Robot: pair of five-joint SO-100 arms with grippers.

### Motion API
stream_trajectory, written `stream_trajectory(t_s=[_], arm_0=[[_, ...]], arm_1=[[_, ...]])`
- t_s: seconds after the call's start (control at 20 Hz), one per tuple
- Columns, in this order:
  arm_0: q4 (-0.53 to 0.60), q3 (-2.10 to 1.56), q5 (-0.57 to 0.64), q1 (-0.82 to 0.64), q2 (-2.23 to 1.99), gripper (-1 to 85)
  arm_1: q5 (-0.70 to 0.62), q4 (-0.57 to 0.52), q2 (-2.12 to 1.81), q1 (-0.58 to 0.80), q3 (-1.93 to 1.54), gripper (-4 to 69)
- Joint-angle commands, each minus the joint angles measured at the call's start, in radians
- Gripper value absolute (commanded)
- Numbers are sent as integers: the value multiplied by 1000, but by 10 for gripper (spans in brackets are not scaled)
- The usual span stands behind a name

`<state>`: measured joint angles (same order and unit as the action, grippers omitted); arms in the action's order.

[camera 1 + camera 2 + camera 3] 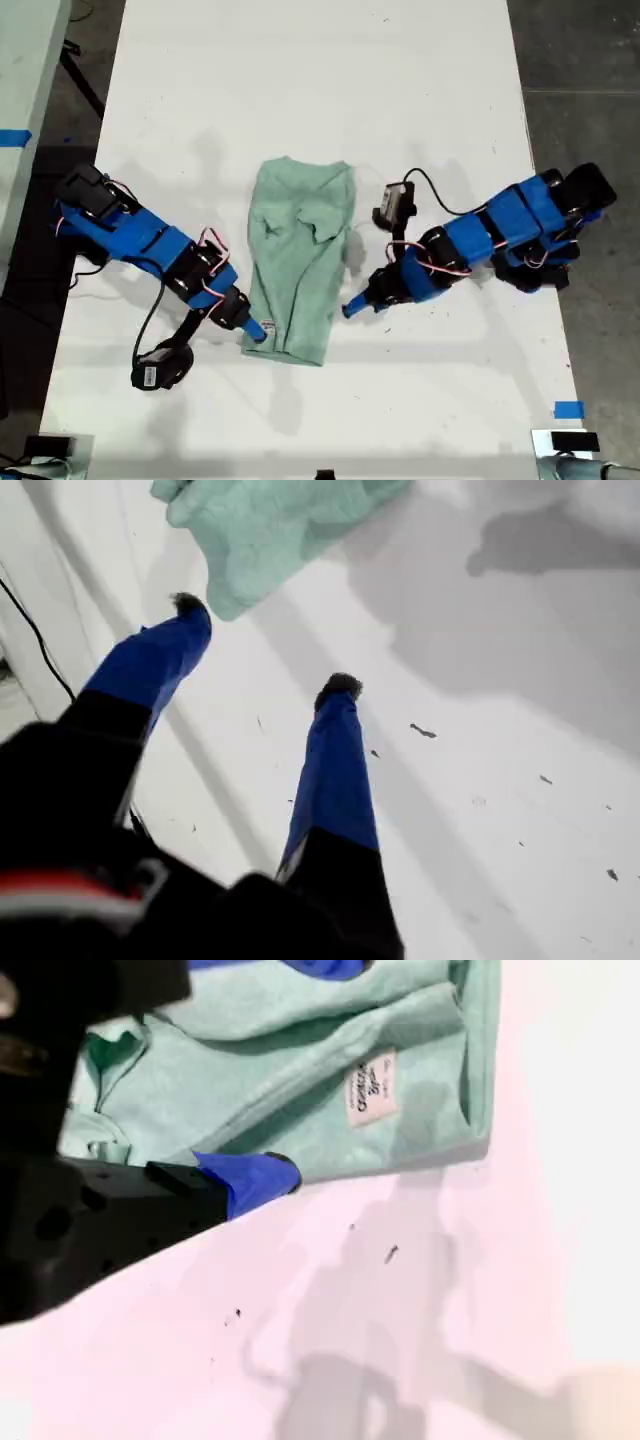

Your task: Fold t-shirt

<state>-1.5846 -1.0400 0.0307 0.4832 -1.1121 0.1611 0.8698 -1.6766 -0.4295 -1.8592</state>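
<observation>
Two grippers flanking a folded t-shirt on a white table.

The t-shirt (298,258) is lying mid-table (320,80) as a narrow, long bundle, sleeves tucked in, its white label (372,1086) showing near one end. My first gripper (262,645) is hovering over bare table just beside a rounded edge of the shirt (270,530), its blue fingers (335,770) spread apart and holding nothing; in the exterior view it is sitting at the shirt's right (352,306). My second gripper (290,1070) is working at the labelled end, jaws spread, one blue finger (250,1175) at the cloth's edge and the other across the fabric; in the exterior view it is at the shirt's lower left (254,330).
</observation>
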Motion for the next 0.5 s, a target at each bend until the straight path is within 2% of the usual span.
stream_trajectory(t_s=[0.0,0.1,0.2,0.3,0.45], arm_0=[[181,-167,-95,71,-75,366],[469,-448,-144,77,-187,351],[502,-483,-167,64,-178,350],[603,-526,-183,32,-189,349],[663,-546,-181,-28,-184,346]], arm_1=[[40,-91,92,-54,83,324],[46,-94,209,-58,190,336],[51,-87,314,-49,279,346],[29,-81,408,-31,374,352],[11,-23,540,-12,541,356]])
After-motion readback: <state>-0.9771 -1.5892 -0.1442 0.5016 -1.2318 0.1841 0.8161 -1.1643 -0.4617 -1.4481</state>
